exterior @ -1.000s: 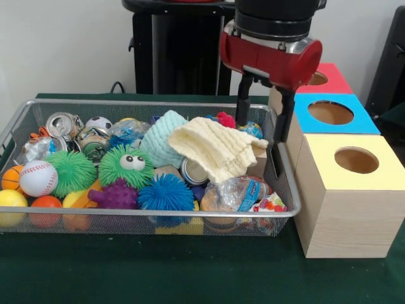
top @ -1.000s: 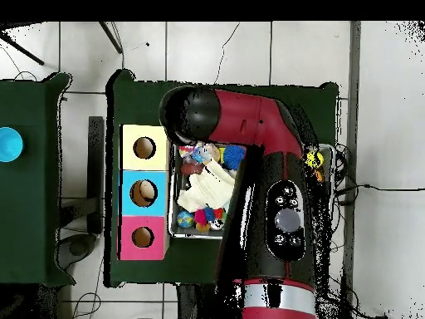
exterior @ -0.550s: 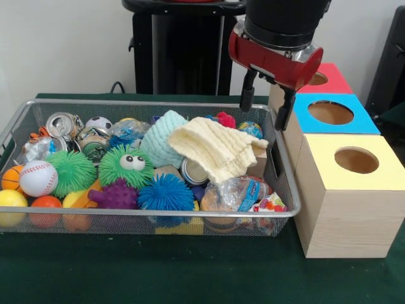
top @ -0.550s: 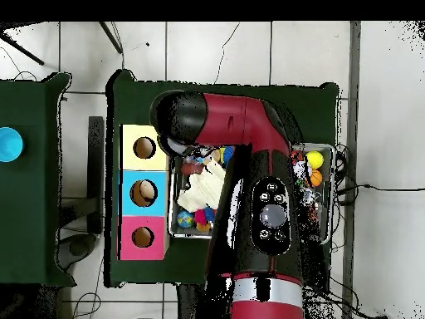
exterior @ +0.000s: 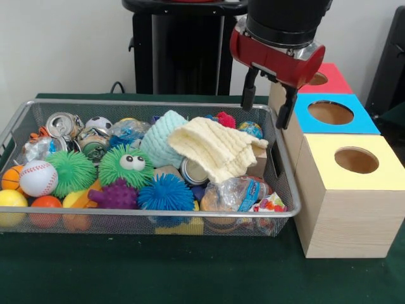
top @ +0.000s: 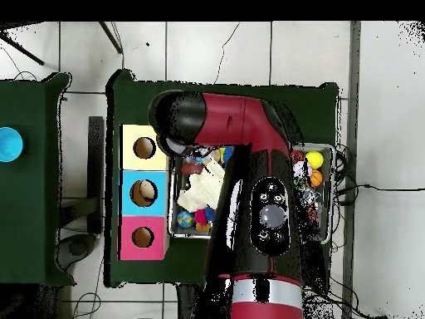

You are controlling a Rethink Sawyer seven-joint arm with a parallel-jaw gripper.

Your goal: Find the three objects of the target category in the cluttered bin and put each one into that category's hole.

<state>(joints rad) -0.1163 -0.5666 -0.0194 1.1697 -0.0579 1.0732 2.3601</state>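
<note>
Near rim: water bottle [exterior: 237,192] wedged under cream cloth [exterior: 217,147]. Behind, wire bin [exterior: 152,214] heaped. Gripper [exterior: 267,109] hangs empty above the bin's box-side corner, jaws apart. Risk: descending fingers snag cloth, dragging neighbours out.

Arm [top: 249,166] covering most of bin [top: 325,199] from overhead; cans [exterior: 193,171] half buried under cloth [exterior: 218,147].

arm [top: 249,158] spans the bin [top: 326,241] | pale cloth [top: 199,193] visible (partly hidden) | yellow [top: 144,148], blue [top: 144,193], red [top: 143,238] boxes beside bin
</note>
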